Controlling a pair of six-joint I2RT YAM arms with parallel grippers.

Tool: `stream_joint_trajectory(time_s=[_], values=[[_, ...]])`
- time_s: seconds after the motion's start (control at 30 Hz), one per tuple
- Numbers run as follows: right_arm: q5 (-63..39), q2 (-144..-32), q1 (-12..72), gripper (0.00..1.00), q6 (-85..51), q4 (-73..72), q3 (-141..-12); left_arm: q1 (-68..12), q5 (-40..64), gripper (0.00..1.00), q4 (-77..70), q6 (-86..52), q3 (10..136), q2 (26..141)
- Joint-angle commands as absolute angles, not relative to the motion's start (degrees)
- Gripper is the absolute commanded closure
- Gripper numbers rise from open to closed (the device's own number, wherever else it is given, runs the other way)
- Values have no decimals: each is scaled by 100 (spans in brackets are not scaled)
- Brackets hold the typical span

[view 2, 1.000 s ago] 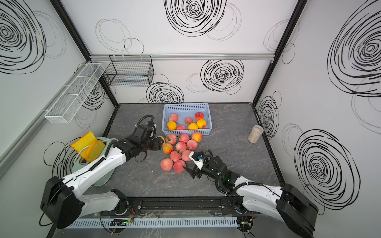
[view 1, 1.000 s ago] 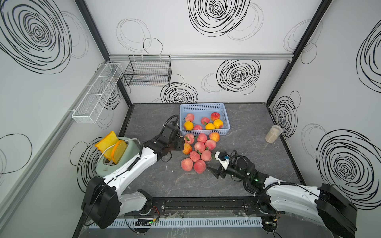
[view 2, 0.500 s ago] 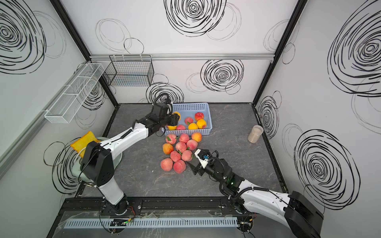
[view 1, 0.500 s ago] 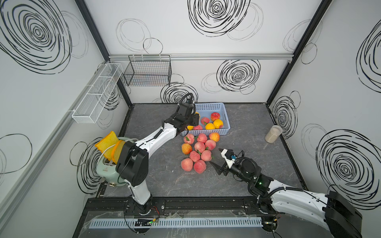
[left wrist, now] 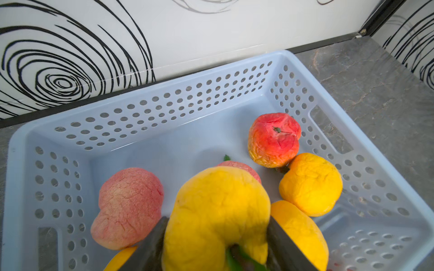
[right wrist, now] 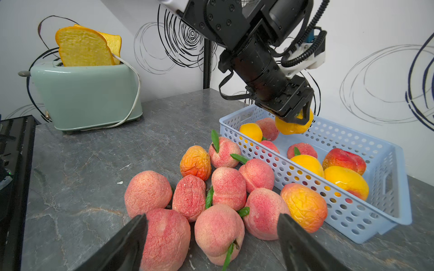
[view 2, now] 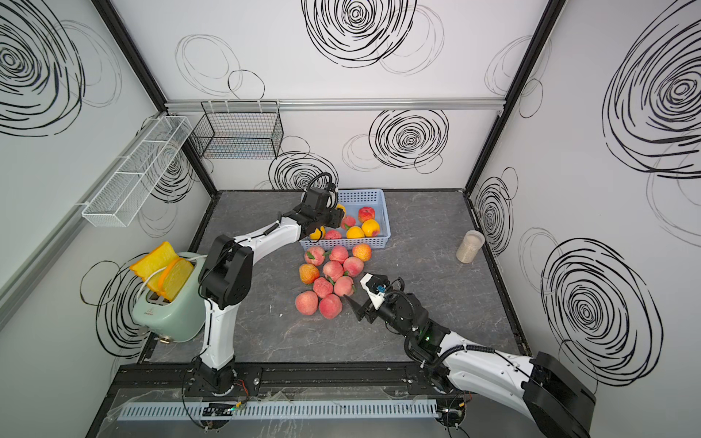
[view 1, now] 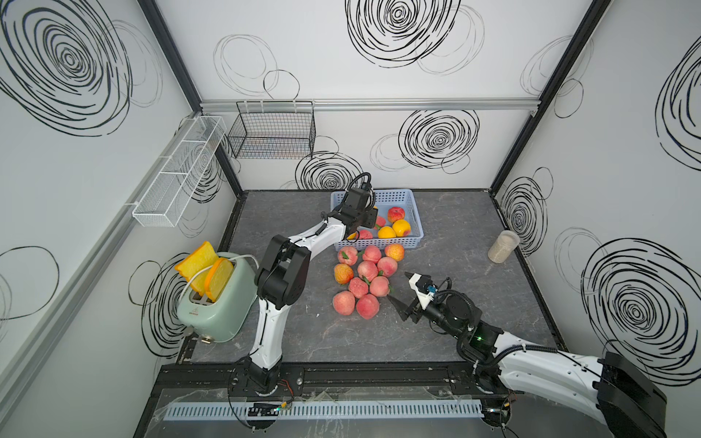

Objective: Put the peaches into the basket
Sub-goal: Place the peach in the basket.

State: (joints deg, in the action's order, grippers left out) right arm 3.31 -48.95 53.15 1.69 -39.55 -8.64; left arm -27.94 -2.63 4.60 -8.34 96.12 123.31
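My left gripper (left wrist: 216,246) is shut on a yellow peach (left wrist: 218,211) and holds it above the left end of the light blue basket (left wrist: 164,110). The right wrist view shows that peach (right wrist: 293,127) hanging just over the rim. Several peaches lie in the basket (view 1: 415,212), among them a red one (left wrist: 273,139) and a yellow one (left wrist: 310,183). Several pink peaches (view 1: 367,270) are piled on the table in front of it. My right gripper (view 1: 399,287) stands open just right of the pile, its fingers (right wrist: 138,227) framing two pink peaches (right wrist: 218,230) without touching.
A mint green toaster (view 1: 216,299) with two bread slices stands at the left. A small jar (view 1: 502,246) stands by the right wall. A black wire basket (view 1: 271,132) and a white mesh rack (view 1: 176,176) hang on the walls.
My left arm has swung from the pile to above the basket, carrying the yellow peach. The right gripper has shifted slightly beside the pile and stayed open.
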Motion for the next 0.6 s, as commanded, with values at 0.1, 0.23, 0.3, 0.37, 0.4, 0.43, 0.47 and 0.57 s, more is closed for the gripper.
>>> stream_joint_trajectory(time_s=[0.1,0.23,0.3,0.37,0.4,0.43,0.47,0.57], values=[[387,-4951,5361,11,126,-4230,-835,-2657,-380,41,386,-615,9993,12698],[380,-5044,5361,11,118,-4231,-876,-2611,-343,41,409,-614,10026,12805],[393,-5088,5361,11,115,-4236,-888,-2610,-371,41,467,-590,10029,12864],[413,-5115,5361,11,117,-4231,-894,-2606,-397,41,471,-584,9960,12889],[417,-5115,5361,11,119,-4228,-891,-2610,-412,41,458,-578,9907,12892],[422,-5116,5357,11,117,-4228,-895,-2610,-430,41,442,-580,9861,12892],[417,-5124,5361,11,120,-4230,-896,-2610,-439,41,429,-582,9807,12900],[448,-5141,5361,10,117,-4236,-901,-2610,-455,40,383,-593,9705,12879]])
